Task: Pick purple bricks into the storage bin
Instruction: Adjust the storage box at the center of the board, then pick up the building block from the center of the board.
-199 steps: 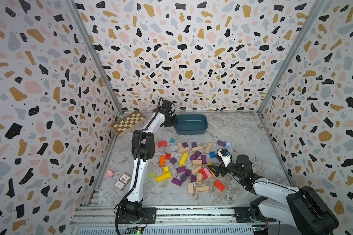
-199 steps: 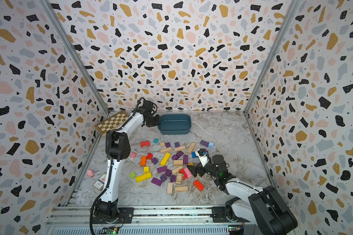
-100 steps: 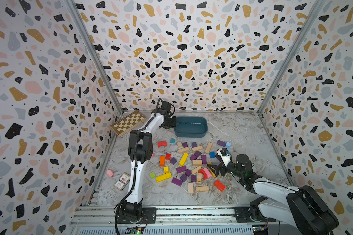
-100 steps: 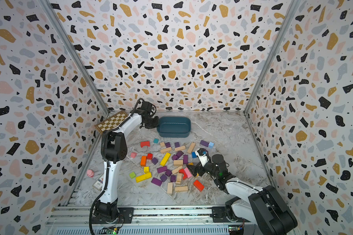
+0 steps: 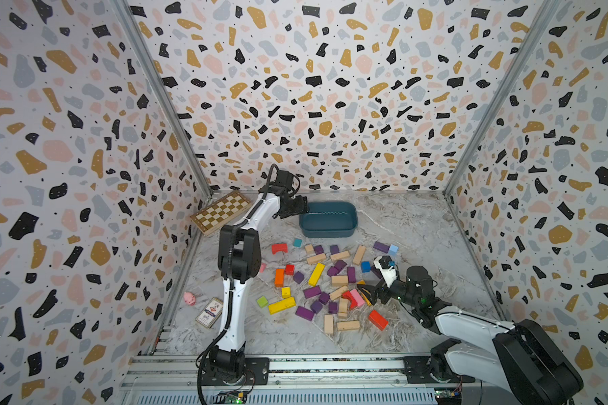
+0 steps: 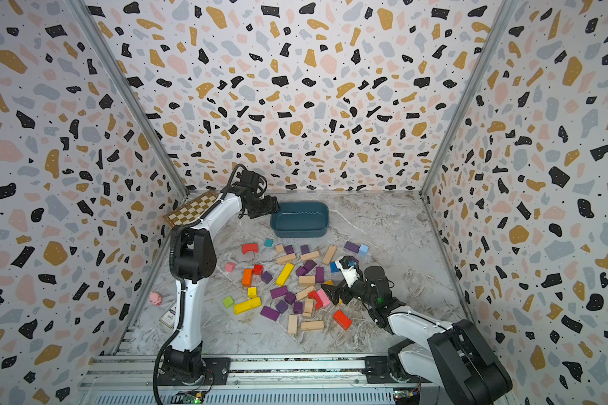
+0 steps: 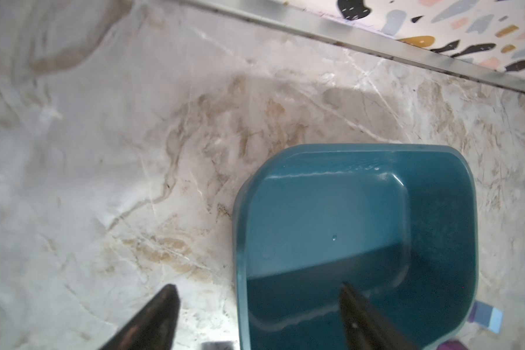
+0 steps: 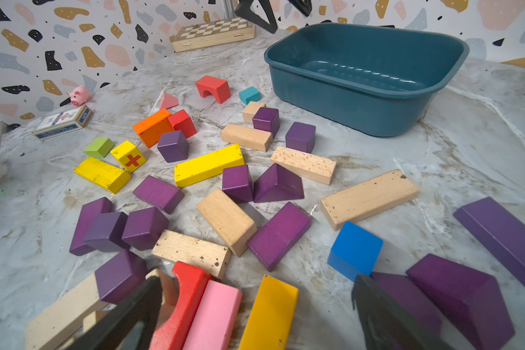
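Your left gripper [image 7: 257, 288] is spread wide over the storage bin [image 5: 327, 232] rim at 9 o'clock. Your right gripper [image 8: 256, 278], spread wide too, hangs over the purple bricks [image 8: 278, 235].

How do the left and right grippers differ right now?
The left gripper hangs at the end of the bin, far back; the right gripper sits low among the blocks, nearer. The left gripper points steeply down; the right gripper points shallowly across the table toward purple bricks. Both are open and empty.

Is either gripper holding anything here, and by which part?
Nothing is held: left gripper open astride the rim of the storage bin; right gripper open, empty.
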